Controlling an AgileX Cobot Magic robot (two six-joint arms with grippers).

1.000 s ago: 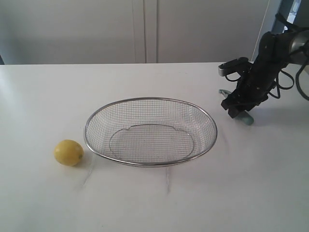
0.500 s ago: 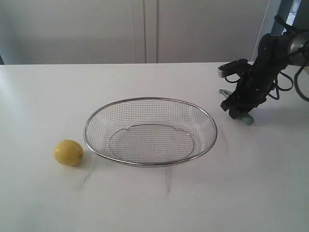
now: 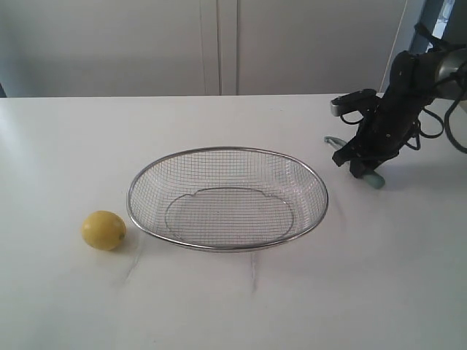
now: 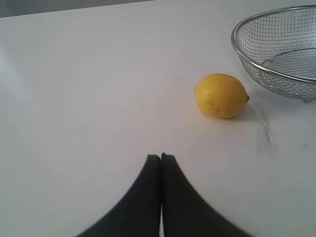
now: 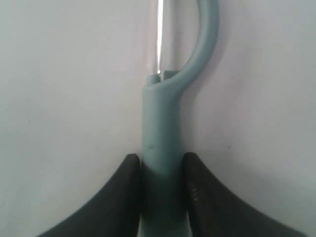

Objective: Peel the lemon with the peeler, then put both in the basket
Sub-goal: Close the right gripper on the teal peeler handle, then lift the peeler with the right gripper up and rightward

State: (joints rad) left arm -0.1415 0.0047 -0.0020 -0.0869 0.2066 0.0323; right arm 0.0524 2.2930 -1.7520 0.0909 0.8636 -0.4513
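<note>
Now my right gripper (image 5: 161, 158) has its jaws closed against both sides of the peeler (image 5: 160, 113) handle, just right of the basket (image 3: 131, 198). The peeler's long axis runs straight out from the wrist, blade head pointing away (toward the back-left in the exterior view). The lemon (image 3: 103, 230) sits just left of the basket, its pointed end toward the rim. It lies nearer my left gripper (image 4: 161, 157), which is pinched shut and empty.
</note>
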